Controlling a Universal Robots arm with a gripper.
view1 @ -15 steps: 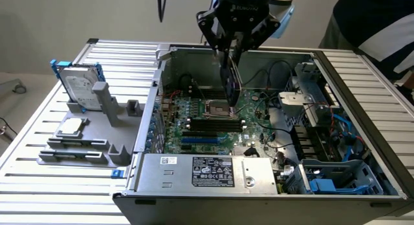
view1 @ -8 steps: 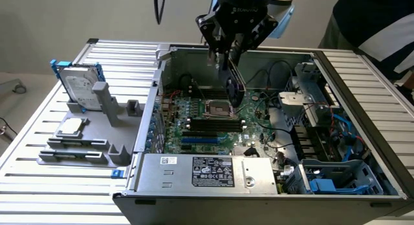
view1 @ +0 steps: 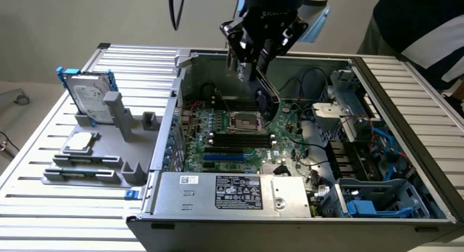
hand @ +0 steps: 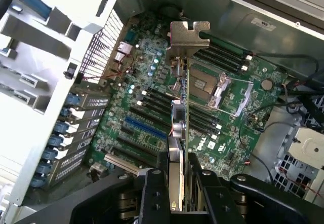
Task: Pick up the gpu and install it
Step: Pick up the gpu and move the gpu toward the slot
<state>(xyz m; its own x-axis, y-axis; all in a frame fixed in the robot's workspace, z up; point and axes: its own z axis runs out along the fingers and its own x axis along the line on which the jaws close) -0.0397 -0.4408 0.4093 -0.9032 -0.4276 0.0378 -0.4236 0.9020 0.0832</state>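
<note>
The claw [hand: 178, 188] pinches the gpu [hand: 180, 125] by its upper edge, so that the card hangs on edge, silver bracket [hand: 189, 35] at one end, over the motherboard [hand: 126, 102] inside the open case [view1: 165, 138], apparently keeping its connector edge unobstructed.

The arm [view1: 272, 13] points down, claw [view1: 250, 67] clamped on the gpu [view1: 265, 93].
</note>
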